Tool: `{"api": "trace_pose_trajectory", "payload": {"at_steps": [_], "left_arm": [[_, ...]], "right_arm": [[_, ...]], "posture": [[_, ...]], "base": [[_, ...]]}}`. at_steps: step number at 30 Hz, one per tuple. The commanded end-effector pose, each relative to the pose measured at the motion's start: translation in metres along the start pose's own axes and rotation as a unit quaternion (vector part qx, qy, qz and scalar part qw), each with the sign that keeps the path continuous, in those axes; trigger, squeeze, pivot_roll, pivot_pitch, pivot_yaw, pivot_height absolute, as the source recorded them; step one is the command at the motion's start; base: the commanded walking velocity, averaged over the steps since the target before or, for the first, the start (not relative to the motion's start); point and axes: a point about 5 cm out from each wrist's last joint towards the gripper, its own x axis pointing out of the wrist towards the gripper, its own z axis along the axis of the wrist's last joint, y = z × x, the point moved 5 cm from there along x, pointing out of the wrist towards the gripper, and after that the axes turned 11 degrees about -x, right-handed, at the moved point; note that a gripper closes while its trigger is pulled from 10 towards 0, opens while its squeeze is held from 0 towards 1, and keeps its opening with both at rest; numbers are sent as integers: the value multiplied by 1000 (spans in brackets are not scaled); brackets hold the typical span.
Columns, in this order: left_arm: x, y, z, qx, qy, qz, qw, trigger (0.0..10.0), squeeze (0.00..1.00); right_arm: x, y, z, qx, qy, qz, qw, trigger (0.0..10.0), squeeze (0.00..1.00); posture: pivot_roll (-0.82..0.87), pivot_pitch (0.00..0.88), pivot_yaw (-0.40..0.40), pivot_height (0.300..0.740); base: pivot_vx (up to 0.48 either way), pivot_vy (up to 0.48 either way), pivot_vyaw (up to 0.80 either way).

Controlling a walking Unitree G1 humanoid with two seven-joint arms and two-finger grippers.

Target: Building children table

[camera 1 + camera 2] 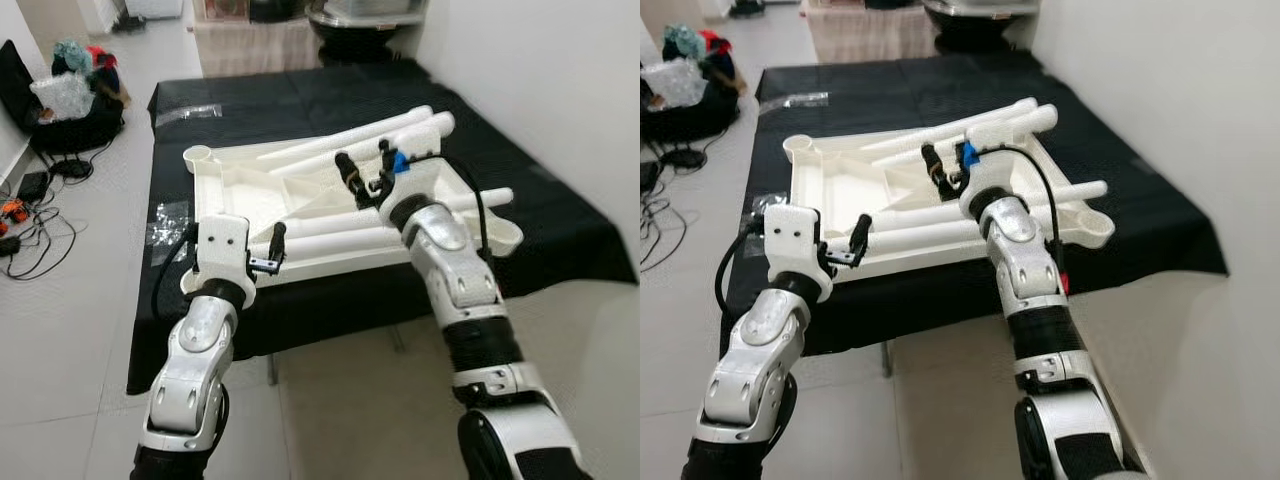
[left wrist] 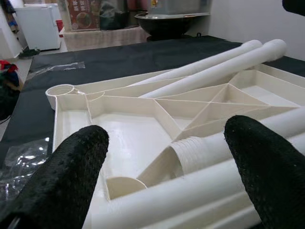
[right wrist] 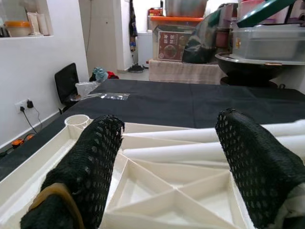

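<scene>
Obs., left to right. Floor at far left: a black bag [image 1: 70, 120] with cables [image 1: 30, 215] beside it, well apart from the work.

Your left gripper [image 1: 268, 250] hovers at the near-left edge of the tabletop [image 1: 235, 195], which lies upside down, ribs up, on the black cloth [image 1: 560, 230] of a work table. Jaws stand wide apart, nothing between them; in the left wrist view both fingers [image 2: 62, 176] frame the near leg [image 1: 340, 243] and hold nothing. That leg lies flat along the near rim, long axis running left to right across the gripper's line of approach, threaded end [image 2: 190, 152] pointing toward the near-left corner. The corner socket [image 2: 121, 186] sits just beside that threaded end.

Centre: two more legs [image 1: 350, 140] lie diagonally across the ribs, rising toward the far right. The far-left socket [image 1: 198, 155] is unfilled.

Your right gripper [image 1: 362, 170] hangs above the middle of the tabletop, jaws also spread wide and empty; the right wrist view looks along the ribs [image 3: 176, 191] toward the far-left corner. A fourth leg [image 1: 485, 198] pokes out over the right rim.

Judgement: no leg is seated yet; assembly looks barely started. The left arm is nearer the near leg, and a grasp across its width needs the wrist turned first. Mind the ribs under the fingers and the right forearm [image 1: 450, 260], which crosses above that leg's right end.
</scene>
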Motion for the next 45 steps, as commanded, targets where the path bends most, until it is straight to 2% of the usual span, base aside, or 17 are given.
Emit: {"api": "trace_pose_trajectory", "payload": {"at_steps": [1,12,15,16,19,26,31,34,35,37,38,39,43,45], "left_arm": [[0,2,-2,-4,5,4,1000,10000,0],[1,4,-5,-3,12,11,1000,10000,0],[1,4,-5,-5,11,12,1000,10000,0],[1,3,-4,-7,10,12,1000,10000,0],[1,3,-4,-9,10,13,1000,10000,0],[-2,-1,-4,-10,13,5,1000,10000,0],[-8,-2,-7,-19,19,4,1000,10000,0],[-17,-12,-11,-37,32,-24,998,10000,0],[-17,-12,-11,-37,32,-24,998,10000,0],[-25,-15,-18,-35,51,-35,997,10000,0],[-32,-17,-23,-32,66,-40,996,10000,0],[-32,-17,-23,-32,66,-40,996,10000,0],[-48,-18,-33,-35,91,-43,994,10000,0],[-48,-18,-33,-35,91,-43,994,10000,0]], "right_arm": [[2,2,5,-3,-6,5,1000,10000,0],[7,-10,25,-9,-41,12,999,10000,0],[6,0,22,-25,-35,48,998,10000,0],[6,7,20,-45,-30,71,996,10000,0],[5,14,17,-66,-25,95,993,10000,0],[10,24,4,-95,14,139,986,10000,0],[14,28,-5,-100,44,163,980,10000,0],[10,43,-6,-106,54,244,962,10000,0],[10,43,-6,-106,54,244,962,10000,0],[9,47,-7,-123,69,280,950,10000,0],[10,48,-10,-144,84,301,939,10000,0],[10,48,-10,-144,84,301,939,10000,0],[13,53,-15,-178,132,358,907,10000,0],[13,53,-15,-178,132,358,907,10000,0]], "posture": [[-6,0,-45,740],[-10,0,-42,740],[-9,0,-44,740],[-10,0,-43,740],[-10,0,-43,740],[-13,0,-52,740],[-7,0,-66,740],[-11,13,-70,740],[-11,13,-70,740],[-13,18,-70,740],[-12,37,-76,740],[-12,37,-76,740],[-1,61,-93,740],[-1,61,-93,740]], "base": [[0,0,0],[0,0,0],[0,0,0],[0,0,0],[0,0,0],[0,0,0],[0,0,665],[0,0,267],[0,0,0],[0,0,0],[0,0,0],[0,0,0],[0,0,0],[0,0,0]]}}
